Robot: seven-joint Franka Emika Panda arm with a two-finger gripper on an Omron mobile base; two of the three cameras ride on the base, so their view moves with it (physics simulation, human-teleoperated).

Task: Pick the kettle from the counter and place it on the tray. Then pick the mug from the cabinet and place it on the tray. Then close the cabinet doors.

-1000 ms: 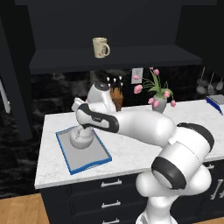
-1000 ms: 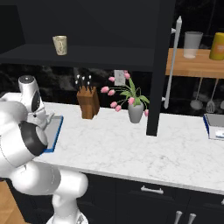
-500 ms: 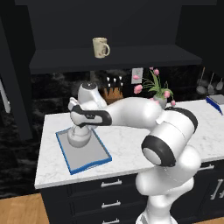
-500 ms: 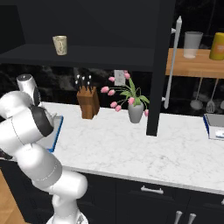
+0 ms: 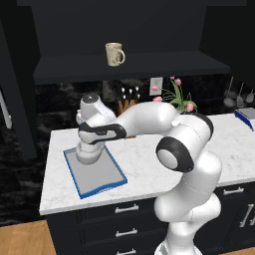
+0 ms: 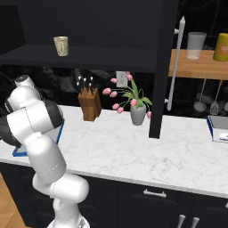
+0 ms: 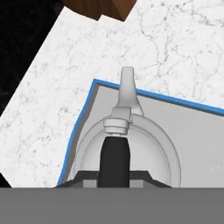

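White arm bends low over the tray (image 5: 97,175), claw (image 7: 114,181) seemingly clamped on the kettle (image 7: 127,144) handle.

A glossy white robot arm (image 5: 184,149) built of thick, rounded segments, with dark, near-black bands and round caps at its joints. A small grey disc appears to top the wrist, though detail is blurry.

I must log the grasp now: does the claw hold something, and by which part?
The claw holds the kettle by its dark arched handle, over the tray.
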